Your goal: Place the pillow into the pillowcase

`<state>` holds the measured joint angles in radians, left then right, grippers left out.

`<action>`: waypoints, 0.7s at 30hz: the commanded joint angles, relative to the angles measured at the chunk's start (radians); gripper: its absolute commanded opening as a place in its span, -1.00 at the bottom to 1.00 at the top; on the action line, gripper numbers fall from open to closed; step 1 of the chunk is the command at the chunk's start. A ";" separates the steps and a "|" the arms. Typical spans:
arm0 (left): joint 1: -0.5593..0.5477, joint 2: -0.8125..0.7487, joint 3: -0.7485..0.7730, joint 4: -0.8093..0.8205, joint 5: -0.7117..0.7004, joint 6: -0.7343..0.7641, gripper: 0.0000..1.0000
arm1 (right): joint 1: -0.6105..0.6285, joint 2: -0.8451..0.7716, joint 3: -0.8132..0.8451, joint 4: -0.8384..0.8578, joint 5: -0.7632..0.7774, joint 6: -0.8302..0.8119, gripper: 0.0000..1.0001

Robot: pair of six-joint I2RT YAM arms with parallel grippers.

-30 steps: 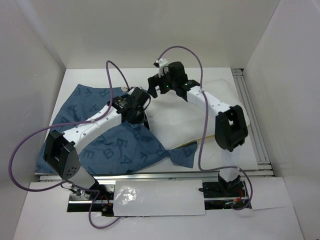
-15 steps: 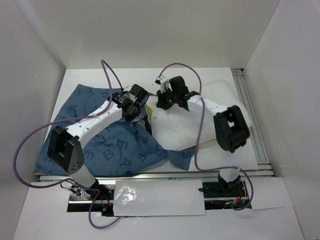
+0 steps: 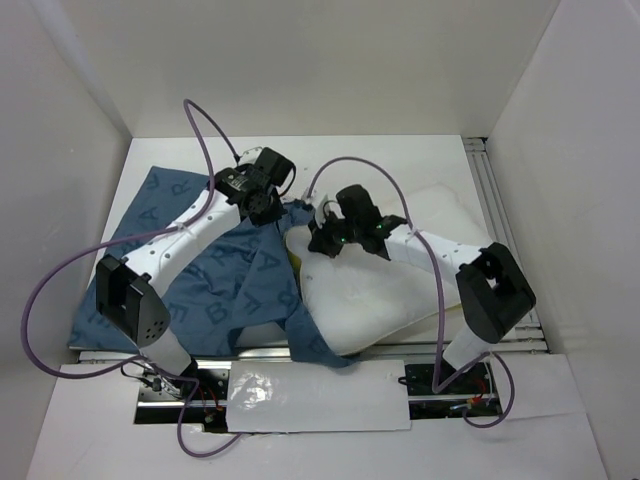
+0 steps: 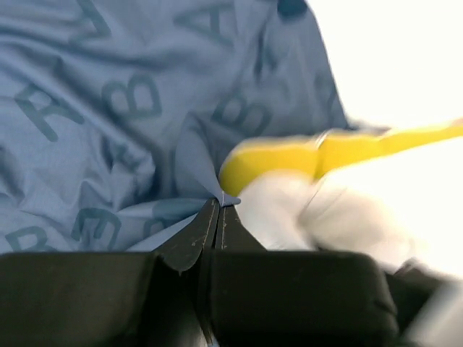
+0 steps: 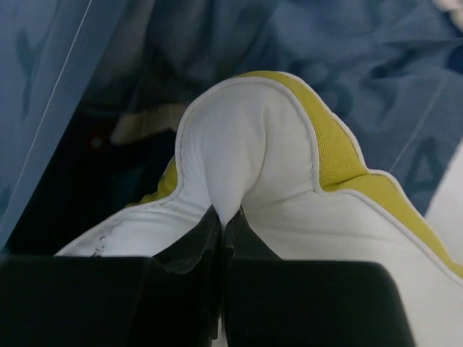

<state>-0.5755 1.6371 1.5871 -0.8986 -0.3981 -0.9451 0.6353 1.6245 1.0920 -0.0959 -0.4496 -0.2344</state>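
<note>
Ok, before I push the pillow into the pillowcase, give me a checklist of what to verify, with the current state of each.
1. Right gripper shut on a corner of the plump white pillow with the yellow seam band: ok.
2. Left gripper shut on the dusty-blue letter-printed fabric pillowcase: ok.
3. Pillowcase mouth held open: cannot tell; no view shows a clear opening.
4. Pinched corner facing the blue fabric: ok, in the right wrist view.
5. Pillow inside the cover: not ok; the top view shows most of it lying bare.
</note>
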 commanded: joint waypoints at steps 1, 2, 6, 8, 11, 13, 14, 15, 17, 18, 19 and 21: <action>0.008 0.026 0.047 -0.008 -0.093 -0.031 -1.00 | 0.046 -0.116 -0.099 0.016 -0.118 -0.031 -1.00; 0.008 0.036 0.056 -0.008 -0.105 -0.031 -1.00 | 0.055 -0.135 -0.116 0.016 -0.138 -0.049 -1.00; -0.013 0.058 0.056 -0.048 -0.105 -0.052 -1.00 | 0.107 -0.190 -0.170 0.042 -0.213 -0.091 -1.00; -0.041 0.058 0.044 -0.048 -0.120 -0.052 -1.00 | 0.141 -0.146 -0.135 0.000 -0.265 -0.117 -1.00; -0.066 0.058 0.033 -0.048 -0.145 -0.052 -1.00 | 0.171 -0.094 -0.083 -0.051 -0.299 -0.143 -1.00; -0.066 0.058 0.033 -0.048 -0.145 -0.052 -1.00 | 0.187 -0.054 -0.063 -0.064 -0.365 -0.201 -1.00; -0.066 0.058 0.033 -0.048 -0.145 -0.043 -1.00 | 0.202 -0.042 -0.049 -0.054 -0.365 -0.201 -1.00; -0.076 0.046 0.033 -0.048 -0.136 -0.043 -1.00 | 0.202 -0.029 -0.049 -0.021 -0.341 -0.139 -1.00; -0.104 0.003 0.024 -0.048 -0.145 -0.043 -1.00 | 0.202 -0.008 -0.049 0.158 -0.183 -0.027 -1.00; -0.113 -0.019 -0.011 -0.048 -0.145 -0.043 -1.00 | 0.192 -0.008 -0.072 0.244 -0.093 0.127 -1.00; -0.132 -0.042 -0.033 -0.048 -0.134 -0.052 -1.00 | 0.157 -0.018 -0.111 0.391 0.055 0.189 -1.00; -0.144 -0.115 -0.108 -0.048 -0.121 -0.064 -1.00 | 0.083 -0.028 -0.138 0.500 0.165 0.350 -1.00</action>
<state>-0.6724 1.6489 1.5478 -0.8864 -0.5293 -0.9768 0.8291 1.6138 0.9565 0.0586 -0.5831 -0.2222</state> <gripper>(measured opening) 0.085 0.023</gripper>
